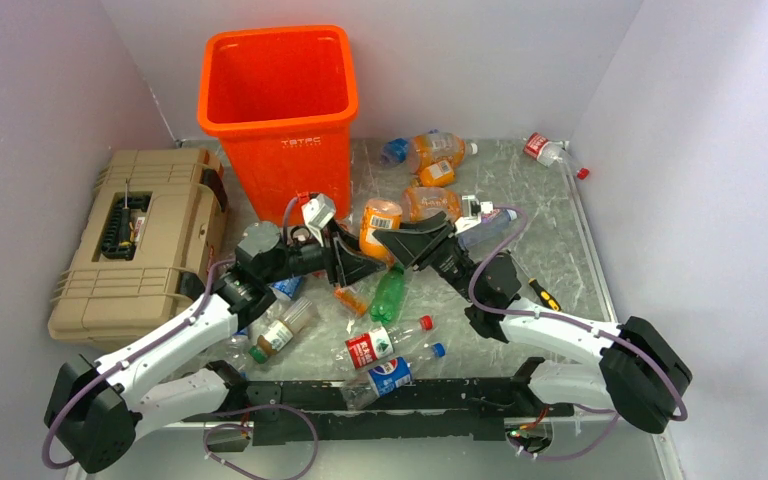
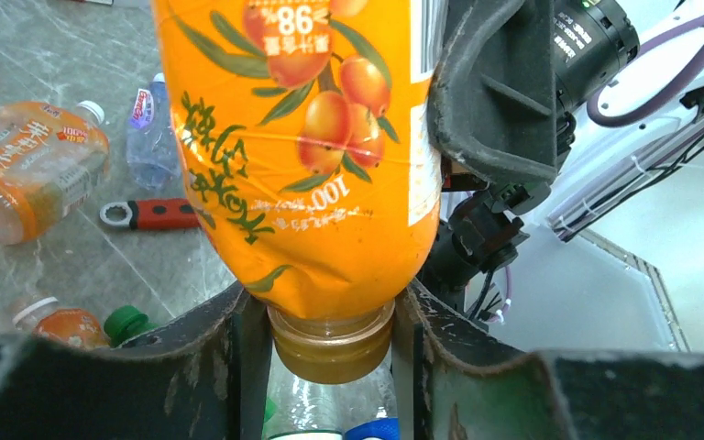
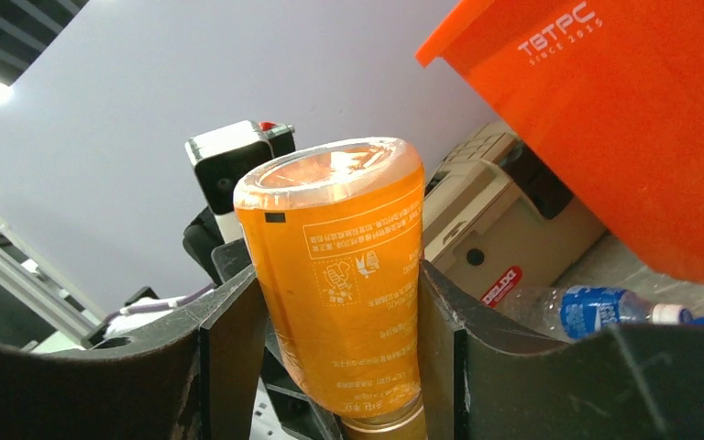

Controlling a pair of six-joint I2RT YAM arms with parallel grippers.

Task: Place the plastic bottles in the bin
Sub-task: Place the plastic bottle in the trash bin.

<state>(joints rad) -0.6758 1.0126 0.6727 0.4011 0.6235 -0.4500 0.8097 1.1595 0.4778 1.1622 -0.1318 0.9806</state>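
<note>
Just in front of the bin (image 1: 290, 160), off its right front corner:

- Item 1: orange juice bottle (image 1: 380, 228), fruit-printed label, liquid inside. It is outside the bin and raised above the loose bottles lying on the tabletop (image 1: 550, 230).
- Item 2: left pincer (image 2: 330, 344). Its two fingers (image 2: 229, 357) are closed snug on either side of the neck and cap end of the orange juice bottle.
- Item 3: right pincer (image 3: 339, 312). It is clamped on the body of the same bottle, one finger on each side, with the bottle's base pointing away from its wrist.

Farther in front of the bin, lying on the tabletop:

- Item 4: green bottle (image 1: 388, 293).
- Item 5: red-labelled clear bottle (image 1: 385, 343).
- Item 6: blue-labelled bottle (image 1: 395, 372), nearest the arm bases.

Right of the bin:

- Item 7: three orange bottles (image 1: 430, 150), lying close together.
- Item 8: red-labelled bottle (image 1: 550, 150), lying well apart by the far right wall.

Left of the bin:

- Item 9: tan toolbox (image 1: 135, 250), lid shut, close beside the bin.

Place relative to the bin cannot be told:

- Item 10: red-handled wrench (image 2: 151, 214), flat on the tabletop, seen in the left wrist view only.
</note>
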